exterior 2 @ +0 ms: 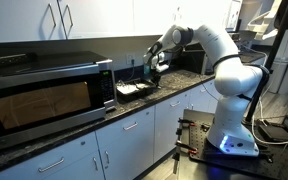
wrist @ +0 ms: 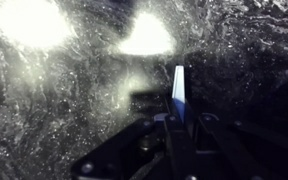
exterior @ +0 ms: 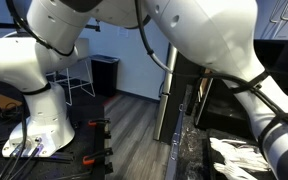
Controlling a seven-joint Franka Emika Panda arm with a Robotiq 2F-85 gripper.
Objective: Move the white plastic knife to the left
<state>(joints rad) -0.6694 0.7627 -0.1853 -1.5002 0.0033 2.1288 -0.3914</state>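
- My claw is closed almost completely, its two fingers pinched on the white plastic knife. In the wrist view the blade pokes out past the fingertips, flat and narrow with a blunt-looking tip.
- In an exterior view the claw hangs in the air beyond the end of the microwave, over the counter just past the black tray that sits just beside the microwave. The knife is too small to pick out there, but from the wrist view I judge it to be lifted clear of the counter.
- My first worry is the grip. The knife is thin, smooth plastic held on a narrow strip, so a brisk sideways swing could make it pivot or slide out.
- My second is flex — if the tip meets the counter first, the blade may bend and spring free of my fingers.
- The counter is dark, speckled stone, polished enough to throw back big bright patches of light. That glare hides the surface, so I could misjudge the height and let go too early. A light knife on slick stone would probably skid or bounce.
- The tray rim and the microwave's side are both near — a low sweep toward the microwave could clip them.
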